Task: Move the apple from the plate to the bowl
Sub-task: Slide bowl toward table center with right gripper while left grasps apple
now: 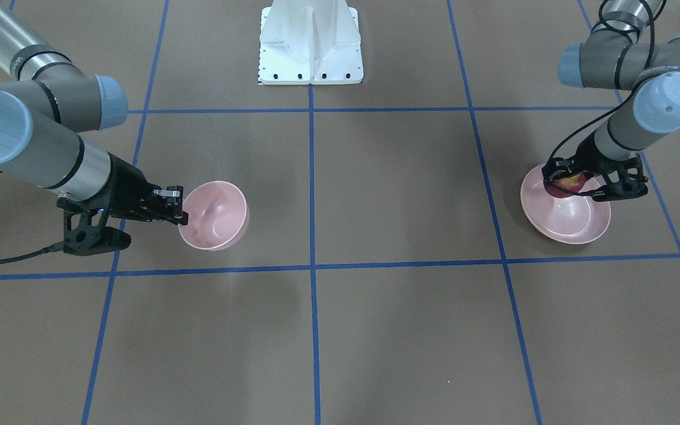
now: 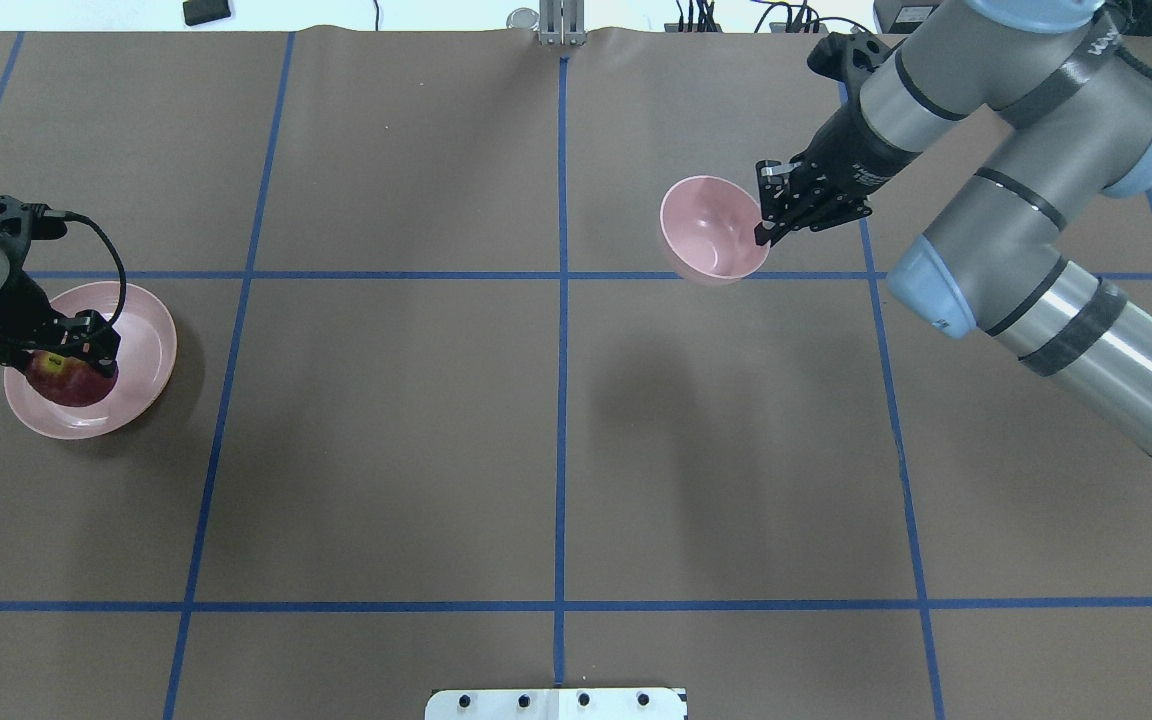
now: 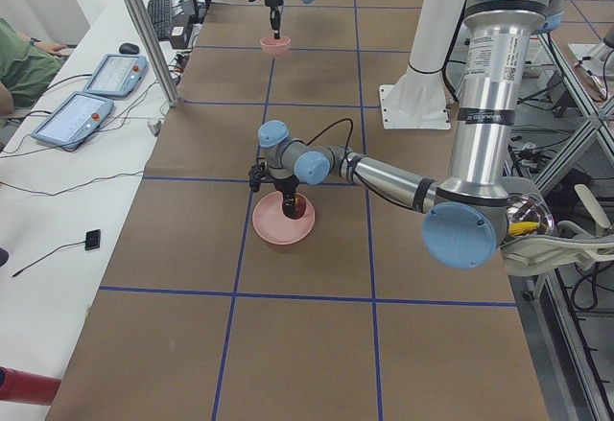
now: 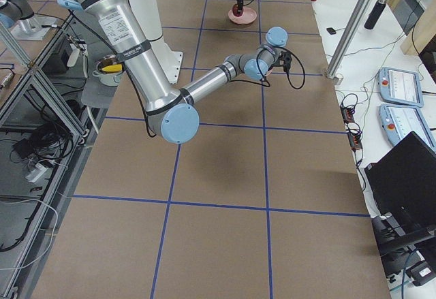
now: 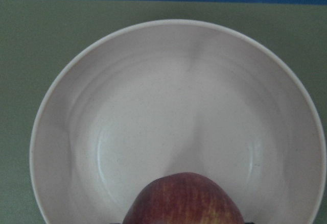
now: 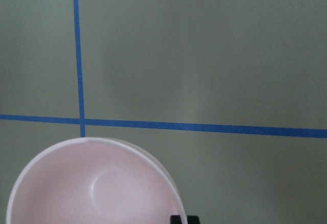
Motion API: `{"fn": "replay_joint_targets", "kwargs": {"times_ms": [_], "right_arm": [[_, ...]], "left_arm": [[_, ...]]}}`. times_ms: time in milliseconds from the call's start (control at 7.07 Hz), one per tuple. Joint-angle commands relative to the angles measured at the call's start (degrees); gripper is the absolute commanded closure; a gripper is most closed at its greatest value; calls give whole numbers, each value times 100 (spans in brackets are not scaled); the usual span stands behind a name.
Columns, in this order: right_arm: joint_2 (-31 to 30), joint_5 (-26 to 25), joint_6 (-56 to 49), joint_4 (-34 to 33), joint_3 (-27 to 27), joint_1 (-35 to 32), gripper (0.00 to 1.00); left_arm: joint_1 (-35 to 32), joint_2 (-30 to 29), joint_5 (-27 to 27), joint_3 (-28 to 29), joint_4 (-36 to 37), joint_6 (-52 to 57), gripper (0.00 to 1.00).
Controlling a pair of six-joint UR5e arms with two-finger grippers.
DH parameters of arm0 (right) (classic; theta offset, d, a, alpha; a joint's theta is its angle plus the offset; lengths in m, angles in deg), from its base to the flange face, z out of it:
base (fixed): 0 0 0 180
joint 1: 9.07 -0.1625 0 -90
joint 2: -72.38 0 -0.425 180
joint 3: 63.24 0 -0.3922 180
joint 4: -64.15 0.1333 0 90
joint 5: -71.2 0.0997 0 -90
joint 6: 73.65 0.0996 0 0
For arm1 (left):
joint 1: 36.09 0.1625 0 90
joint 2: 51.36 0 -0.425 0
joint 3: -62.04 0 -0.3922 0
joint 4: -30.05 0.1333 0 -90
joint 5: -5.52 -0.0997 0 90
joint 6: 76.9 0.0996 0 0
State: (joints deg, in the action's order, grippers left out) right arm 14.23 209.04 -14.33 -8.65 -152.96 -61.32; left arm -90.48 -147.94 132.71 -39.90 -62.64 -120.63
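Observation:
The dark-red apple (image 2: 71, 385) is at the pale-pink plate (image 2: 148, 340) at the table's left end. My left gripper (image 2: 69, 366) reaches down over the plate, its fingers closed around the apple (image 1: 570, 185). The left wrist view shows the apple (image 5: 184, 201) at the bottom edge, over the plate (image 5: 168, 96). I cannot tell whether the apple is lifted. My right gripper (image 2: 761, 230) is shut on the rim of the small deep bowl (image 2: 711, 235). It holds the bowl (image 1: 216, 215) tilted above the table on the right side. The bowl also shows in the right wrist view (image 6: 87, 188).
The brown table is marked with blue tape lines (image 2: 561, 400). The white robot base (image 1: 310, 44) stands at the robot's edge in the middle. Control tablets (image 3: 72, 119) and a seated person are beyond the far edge in the exterior left view.

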Motion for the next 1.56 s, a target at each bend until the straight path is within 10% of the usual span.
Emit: {"fn": "replay_joint_targets", "kwargs": {"times_ms": [0, 566, 1274, 1415], "right_arm": [[355, -702, 0, -375, 112, 582, 100], [1744, -1232, -35, -323, 1912, 874, 100], [1807, -1312, -26, -296, 1949, 1208, 100], [1807, -1338, -35, -279, 1949, 1226, 22]], "left_arm": [[-90, -780, 42, -344, 1135, 13, 100], [-73, -1206, 340, -318, 1279, -84, 100], [-55, -1600, 429, -274, 1279, -467, 100], [-12, -1793, 429, -239, 1279, -740, 100]]}}
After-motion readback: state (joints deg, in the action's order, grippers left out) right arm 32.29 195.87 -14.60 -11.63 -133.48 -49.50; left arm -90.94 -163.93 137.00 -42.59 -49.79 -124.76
